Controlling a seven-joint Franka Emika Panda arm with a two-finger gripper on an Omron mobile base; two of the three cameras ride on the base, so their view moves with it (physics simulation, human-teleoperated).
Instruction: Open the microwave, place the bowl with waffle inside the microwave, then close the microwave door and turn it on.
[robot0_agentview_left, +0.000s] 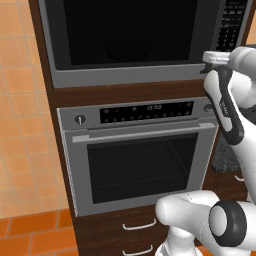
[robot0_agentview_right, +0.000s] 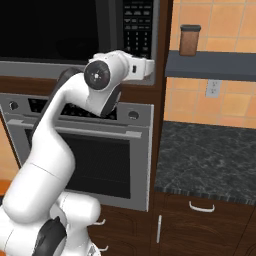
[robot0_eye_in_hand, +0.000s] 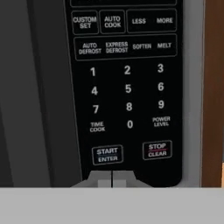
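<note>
One microwave (robot0_agentview_left: 135, 40), one oven (robot0_agentview_left: 140, 155), one jar (robot0_agentview_right: 190, 40), three drawer handles (robot0_agentview_right: 201, 206)

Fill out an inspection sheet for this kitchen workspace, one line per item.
Surface: dark stone counter to the right of the cabinet column.
Job's things: microwave above the oven, microwave door shut; keypad faces the hand camera, START/ENTER button just above the fingertips.
Clutter: brown jar on the wall shelf.
Grippers: gripper shut, holding nothing, pointed at the keypad's bottom row.
Cables: nothing seen.
Surroundings: silver oven with bar handle, drawers below, orange tiled wall, wall outlet.
</note>
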